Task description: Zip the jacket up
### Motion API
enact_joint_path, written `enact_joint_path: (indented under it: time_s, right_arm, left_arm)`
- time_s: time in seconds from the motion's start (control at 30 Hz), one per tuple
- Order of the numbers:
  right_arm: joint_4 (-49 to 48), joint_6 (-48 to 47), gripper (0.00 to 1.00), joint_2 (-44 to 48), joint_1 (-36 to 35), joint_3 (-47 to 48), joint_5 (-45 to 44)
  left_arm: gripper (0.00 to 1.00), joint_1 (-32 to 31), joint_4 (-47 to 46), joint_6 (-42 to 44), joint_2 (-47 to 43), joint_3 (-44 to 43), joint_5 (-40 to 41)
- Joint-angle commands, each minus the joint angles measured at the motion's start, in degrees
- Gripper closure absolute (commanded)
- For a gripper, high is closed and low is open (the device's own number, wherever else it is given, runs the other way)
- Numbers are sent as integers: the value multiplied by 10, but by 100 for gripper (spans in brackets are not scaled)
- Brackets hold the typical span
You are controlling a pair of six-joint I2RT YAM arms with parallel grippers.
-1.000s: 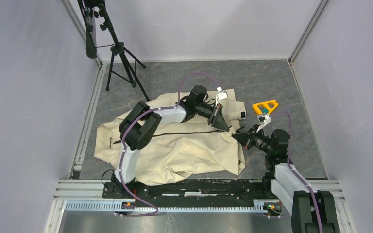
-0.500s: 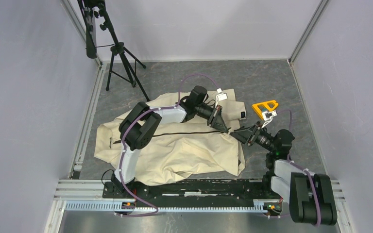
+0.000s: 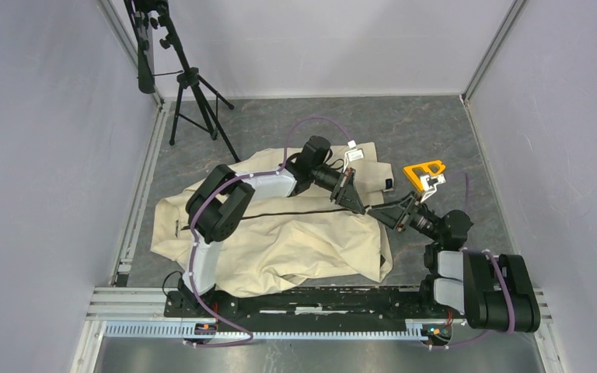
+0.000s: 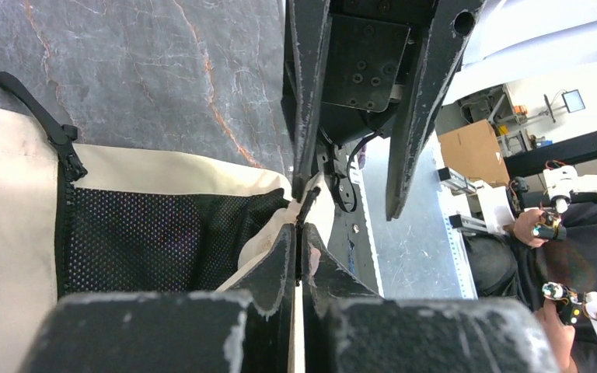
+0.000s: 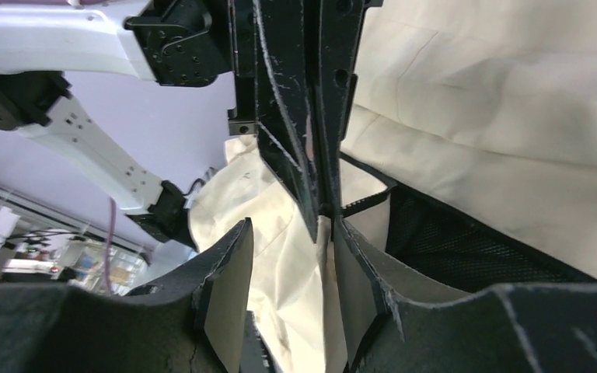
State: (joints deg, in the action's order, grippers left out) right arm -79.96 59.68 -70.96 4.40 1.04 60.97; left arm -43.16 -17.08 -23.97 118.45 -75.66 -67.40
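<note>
Jacket (image 3: 295, 245): cream, wrinkled, spread flat over the middle of the bench (image 3: 404, 128). It reaches from near the left edge to just past centre, and its near hem lies close to the bench's near edge. The dark zipper line (image 3: 295, 211) runs left to right across the front. A small black hem tag (image 3: 389, 184) sits at the end of the jacket toward the right edge.

Left fingers (image 4: 276, 268): pressed together with no gap, clamping a fold of the cream fabric at the right-hand end of the zipper line. In the left wrist view we see black mesh lining (image 4: 163, 233) exposed just beside the pinch. A black zipper pull (image 4: 27, 97) lies on the bare bench at the fabric's edge.

Right fingers (image 5: 221, 287): apart, with a moderate gap. They point at the left fingers tip to tip, very close. The right wrist view shows a flap of cream fabric lying in the gap. We cannot tell whether either finger presses on it.

Both arms meet over the jacket's right end, and the left arm reaches across the garment from its base.

Other items: a yellow object (image 3: 424, 169) on the bench just beyond the right fingers, toward the right edge. A black tripod (image 3: 190, 85) stands at the far left corner.
</note>
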Motion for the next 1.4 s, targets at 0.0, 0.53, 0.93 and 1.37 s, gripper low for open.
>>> enact_joint_path:
  time_s: [0.0,0.53,0.93,1.37]
  right_arm:
    - [169,-144,51,54,2,-6,-25]
    - [195,-143,100,88,3,-2,-60]
    - [142,-99,100,85,3,-30,-86]
    - [135,-93,100,87,3,-39,-96]
  left_arm:
    - [98,-6,-33,4,-27,6,-28]
    - [51,2,-281,-166,-18,56,-34]
    - [55,3,-450,-299,5,113,36]
    - [65,-7,-388,-251,-14,133,98]
